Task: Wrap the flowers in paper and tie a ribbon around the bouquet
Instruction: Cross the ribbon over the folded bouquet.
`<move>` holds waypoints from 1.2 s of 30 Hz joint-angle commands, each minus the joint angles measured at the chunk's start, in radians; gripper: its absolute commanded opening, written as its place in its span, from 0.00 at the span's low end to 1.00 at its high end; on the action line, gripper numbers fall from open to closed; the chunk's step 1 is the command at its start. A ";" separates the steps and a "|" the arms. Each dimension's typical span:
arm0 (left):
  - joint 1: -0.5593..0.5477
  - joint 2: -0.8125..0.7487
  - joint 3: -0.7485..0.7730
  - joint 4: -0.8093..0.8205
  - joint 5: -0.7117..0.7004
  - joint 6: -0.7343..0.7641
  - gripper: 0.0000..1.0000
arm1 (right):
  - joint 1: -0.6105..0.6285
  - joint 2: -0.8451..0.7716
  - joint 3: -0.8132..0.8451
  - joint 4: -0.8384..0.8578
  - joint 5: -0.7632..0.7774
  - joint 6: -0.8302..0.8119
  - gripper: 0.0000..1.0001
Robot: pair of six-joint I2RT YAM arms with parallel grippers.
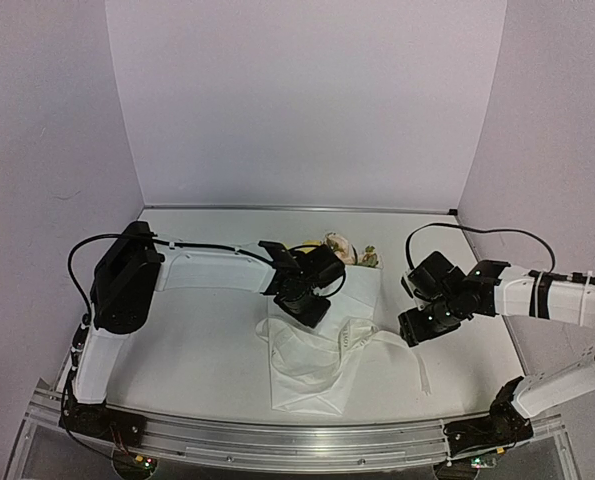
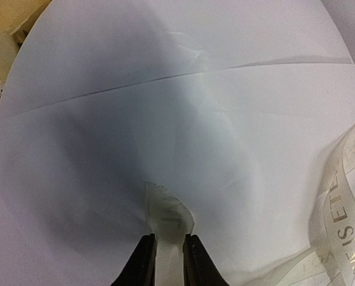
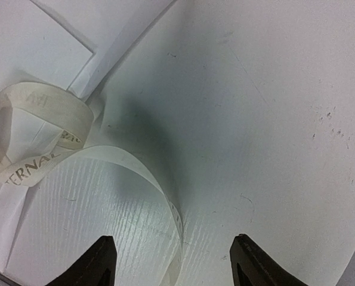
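Bouquet, a tapered cone of white crinkly paper (image 1: 312,375), lies on the white counter (image 1: 207,330) about mid-width. Its narrow end is close to the near edge. The long axis runs near-to-far, leaning slightly right.

Ribbon, a narrow cream-white band with dark lettering (image 1: 362,335), loops loosely over the cone's middle. It isn't knotted or cinched as far as I can see. One tail trails right and toward the near edge across bare counter.

Right hand (image 3: 174,244): released, fingers wide apart, nothing held. It hovers just right of the cone, almost over that free tail. In its wrist view the strand curves down between the fingers, closer to the left one. The loose loops lie to its left.

Left hand (image 2: 168,253): closing on a short end of ribbon, not yet pinched between the fingertips. It sits over the cone's left side, further from the near edge than the loop. The paper (image 2: 177,119) fills its wrist view, with more ribbon at the right edge.

Flowers, pale yellow and cream blooms (image 1: 342,248), stick out of the cone's wide end toward the far edge. The stems are hidden inside the paper. That's the only container here.

Judgement: wrapping looks done and tying is in progress. The next move depends on the free tail, and the right hand is clearly the nearer one. It likely needs a short drop and a pinch, then a pull away from the left hand, across the cone's axis. The risk is the cone dragging or unrolling under tension.
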 commanded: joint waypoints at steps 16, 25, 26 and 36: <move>0.023 -0.090 0.018 0.063 -0.047 -0.002 0.00 | -0.045 0.134 -0.006 0.074 -0.090 -0.069 0.65; 0.050 -0.122 -0.009 0.074 -0.051 -0.024 0.00 | -0.053 0.247 0.021 0.077 -0.077 -0.037 0.46; 0.054 -0.127 -0.014 0.076 -0.056 -0.028 0.00 | -0.054 0.253 0.022 0.077 -0.077 -0.032 0.41; 0.142 -0.267 -0.171 0.128 -0.163 -0.153 0.00 | -0.092 0.220 0.026 0.001 0.018 0.039 0.00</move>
